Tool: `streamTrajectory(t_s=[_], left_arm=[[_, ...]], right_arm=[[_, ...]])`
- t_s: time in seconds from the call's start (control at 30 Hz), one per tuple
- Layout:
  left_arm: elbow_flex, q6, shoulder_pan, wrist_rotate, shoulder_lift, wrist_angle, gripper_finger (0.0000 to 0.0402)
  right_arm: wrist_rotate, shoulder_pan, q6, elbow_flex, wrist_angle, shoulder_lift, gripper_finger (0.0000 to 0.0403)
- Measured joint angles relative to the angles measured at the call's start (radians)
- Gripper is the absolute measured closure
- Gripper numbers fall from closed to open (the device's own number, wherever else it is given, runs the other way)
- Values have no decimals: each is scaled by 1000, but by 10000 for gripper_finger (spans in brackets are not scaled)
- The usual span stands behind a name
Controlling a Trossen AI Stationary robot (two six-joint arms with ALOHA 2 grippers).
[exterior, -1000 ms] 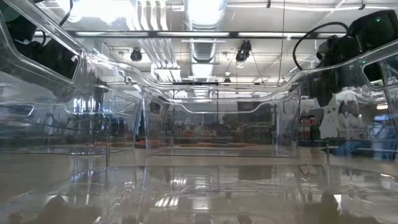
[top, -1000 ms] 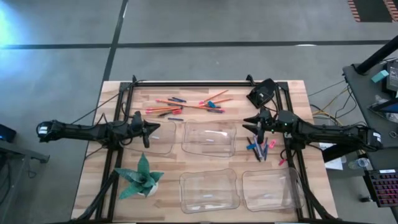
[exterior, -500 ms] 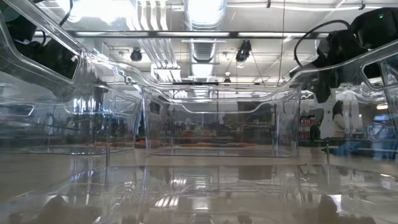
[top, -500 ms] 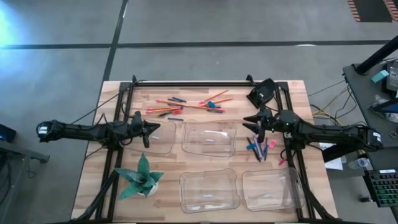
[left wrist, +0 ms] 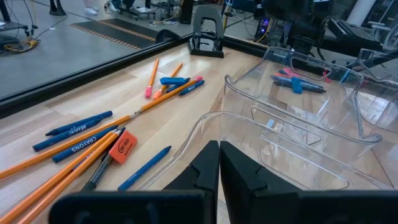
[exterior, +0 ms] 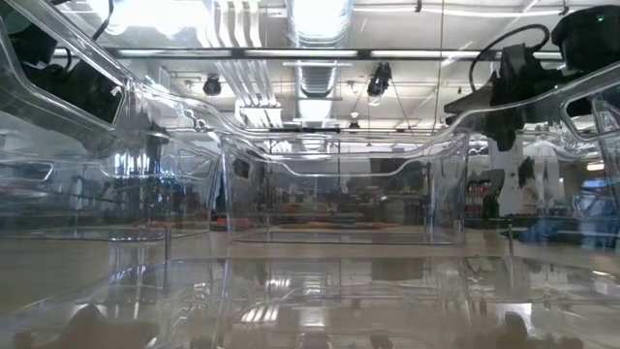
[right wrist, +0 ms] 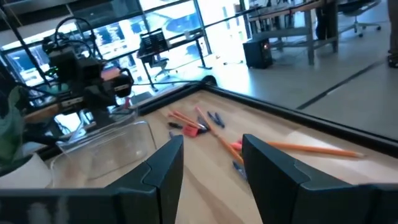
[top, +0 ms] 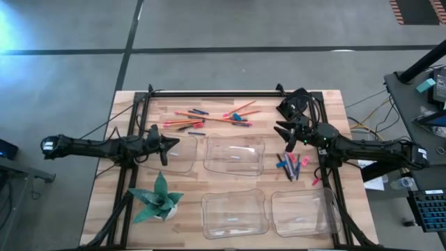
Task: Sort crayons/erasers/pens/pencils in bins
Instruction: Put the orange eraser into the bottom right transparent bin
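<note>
Ahead, pencils [right wrist: 314,148] lie well beyond the right fingers [right wrist: 163,163].

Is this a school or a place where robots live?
Probably a robot lab or workshop, not a school. Two dark robot arms work over a wooden table with clear bins and scattered pencils. Behind it are a concrete floor, ceiling ducts and desks with computer gear.

The wooden table [top: 132,104] stands on a grey concrete floor [top: 230,24] with dark lines. Right of the table is a desk [top: 418,90] with cables. Above, the ceiling [exterior: 320,19] has white ducts and bright lamps.
</note>
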Motion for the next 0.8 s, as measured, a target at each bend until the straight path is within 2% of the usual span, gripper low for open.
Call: streamTrajectory(t_s=[0.2, 0.4, 0.53, 0.8], left_arm=[[0, 0, 0, 0, 0, 0, 402], [0, 0, 0, 0, 0, 0, 402], [0, 0, 0, 0, 0, 0, 402], [0, 0, 0, 0, 0, 0, 402]], right_arm=[[7, 0, 3, 0, 2, 0, 248], [69, 0, -46, 0, -4, 0, 248], [153, 0, -56, 0, -4, 0, 248], [148, 0, -109, 0, -1, 0, 248]])
